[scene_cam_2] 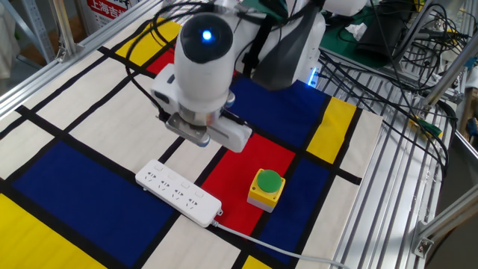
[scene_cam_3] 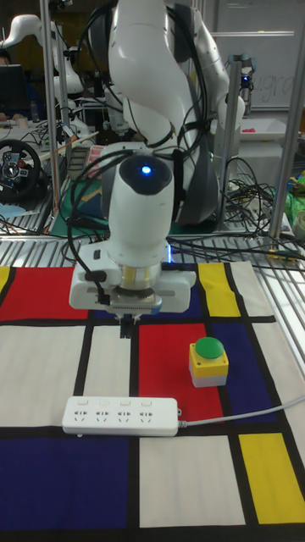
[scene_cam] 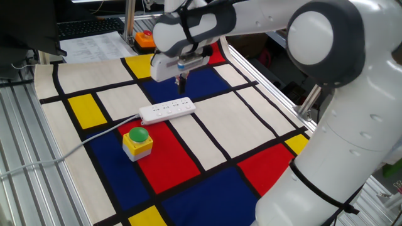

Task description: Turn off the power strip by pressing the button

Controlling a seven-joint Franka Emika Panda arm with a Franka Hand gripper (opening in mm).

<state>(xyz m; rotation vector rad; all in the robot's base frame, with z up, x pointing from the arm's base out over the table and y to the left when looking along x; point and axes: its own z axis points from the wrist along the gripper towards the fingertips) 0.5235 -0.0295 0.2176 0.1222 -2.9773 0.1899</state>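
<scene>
I had the gripper (scene_cam: 182,83) hanging above the colour-block mat (scene_cam: 207,135), pointing down at a slight tilt, because a nearly vertical fingertip is the cleanest way to poke a small switch. In the one fixed view its dark tip sat at about twelve o'clock from the power strip (scene_cam: 167,110), clear of it and not yet touching anything. The fingertips read as one dark stub in every view, and they were shut together.

The power strip lay flat on the mat, straddling a pale panel and the edge of a blue one, with its grey-white cable (scene_cam: 94,135) trailing off toward eight o'clock. In the tall fixed view the strip (scene_cam_3: 122,416) ran left to right and the gripper (scene_cam_3: 125,326) hung beyond it, near the middle of its length. I judged the button to be one of the four small switches in a row along the strip, but I could not say which one.

The yellow box with a green dome (scene_cam: 137,140) stood just beside the strip's cable end, at about seven o'clock from it. It was the wrong target, so any descent needed to stay off it.
</scene>
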